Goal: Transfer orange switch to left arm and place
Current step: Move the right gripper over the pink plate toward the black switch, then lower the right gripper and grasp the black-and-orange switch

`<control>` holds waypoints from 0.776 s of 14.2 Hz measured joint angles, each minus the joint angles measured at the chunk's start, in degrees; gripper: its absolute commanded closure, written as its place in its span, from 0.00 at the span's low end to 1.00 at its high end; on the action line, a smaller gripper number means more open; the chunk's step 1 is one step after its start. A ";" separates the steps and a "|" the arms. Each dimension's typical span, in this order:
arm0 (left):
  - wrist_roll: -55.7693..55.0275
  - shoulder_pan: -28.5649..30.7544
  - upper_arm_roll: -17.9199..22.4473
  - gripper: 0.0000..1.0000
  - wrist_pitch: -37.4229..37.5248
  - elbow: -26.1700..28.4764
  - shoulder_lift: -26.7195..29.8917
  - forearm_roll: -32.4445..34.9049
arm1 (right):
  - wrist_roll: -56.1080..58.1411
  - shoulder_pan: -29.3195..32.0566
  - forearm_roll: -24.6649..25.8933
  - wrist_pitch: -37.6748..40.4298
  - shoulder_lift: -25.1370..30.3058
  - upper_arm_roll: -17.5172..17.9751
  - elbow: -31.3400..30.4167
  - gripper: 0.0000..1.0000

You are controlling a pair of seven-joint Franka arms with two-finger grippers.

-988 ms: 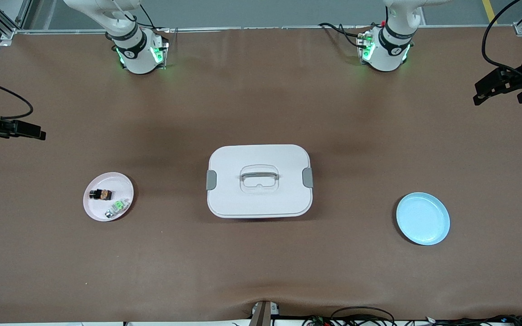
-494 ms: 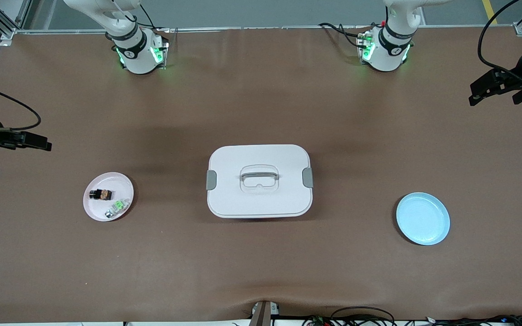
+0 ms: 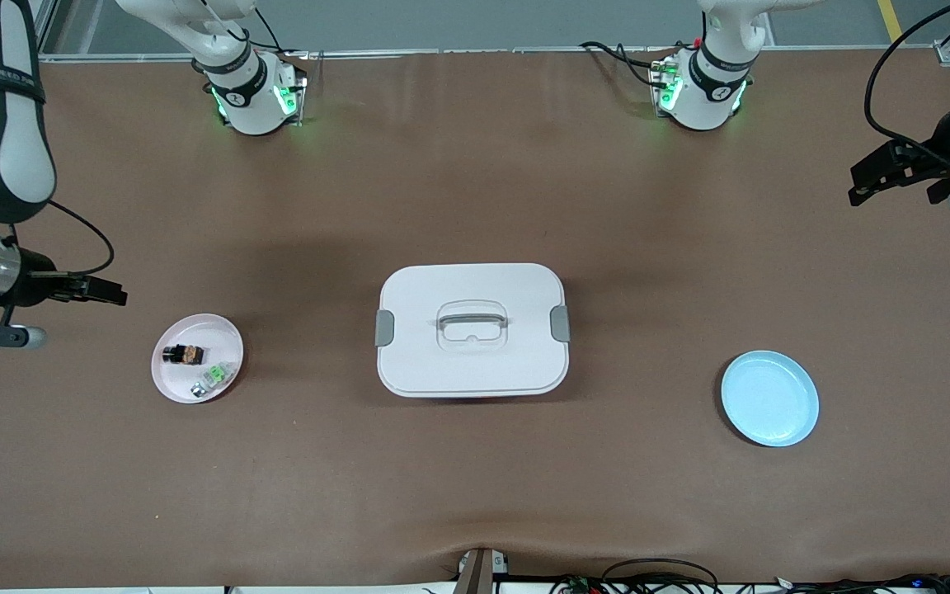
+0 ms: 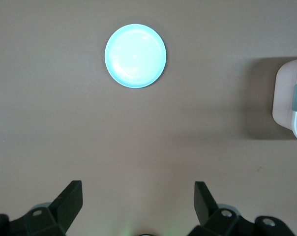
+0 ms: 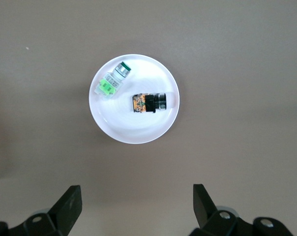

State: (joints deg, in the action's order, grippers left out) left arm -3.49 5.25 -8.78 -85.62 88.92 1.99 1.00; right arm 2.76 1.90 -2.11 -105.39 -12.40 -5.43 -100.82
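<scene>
Front view: orange switch [image 3: 183, 355] lies in the pink plate [image 3: 170, 381] beside the green-and-clear part [image 3: 213, 379], long axis toward the box [image 3: 472, 363]. Blue plate [image 3: 770, 398] sits at the left arm's end. Right gripper [image 5: 136, 202] above the table beside the pink plate and left gripper [image 4: 138, 199] gape, holding nothing.

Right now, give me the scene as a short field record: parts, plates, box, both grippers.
orange switch: lying in the pink plate, untouched
green part: same plate, beside the switch, apart from it
box: lid on, mid-table, between the two plates
blue plate: toward the left arm's end, nothing in it
right gripper: fingers open, holding nothing, above the table beside the pink plate
left gripper: fingers open, holding nothing, above bare table at the left arm's end
transfer: not yet begun
</scene>
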 measured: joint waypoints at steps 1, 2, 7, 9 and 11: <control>0.00 0.04 0.00 0.00 0.00 0.00 0.00 0.00 | 0.00 0.06 -0.01 -1.76 -0.27 -0.01 -1.36 0.00; 0.00 0.07 0.01 0.00 0.00 0.00 0.00 0.00 | 0.00 0.11 -0.04 -3.25 -0.74 -0.02 -2.36 0.00; 0.00 0.09 0.01 0.00 0.00 0.02 0.00 0.00 | 0.00 0.23 -0.64 -9.14 -4.71 -0.04 -4.01 0.00; 0.00 0.08 0.01 0.00 0.02 0.06 0.00 0.00 | 0.00 0.23 -0.84 -13.36 -5.53 -0.04 -5.79 0.00; 0.00 0.06 0.00 0.00 0.06 0.08 0.00 0.00 | 0.00 0.23 -0.92 -17.33 -6.50 -0.02 -7.82 0.00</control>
State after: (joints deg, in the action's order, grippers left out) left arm -3.49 5.31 -8.77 -85.56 89.00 1.99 1.00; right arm 2.76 2.13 -3.03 -122.72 -18.90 -5.45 -108.64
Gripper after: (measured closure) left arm 0.000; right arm 0.000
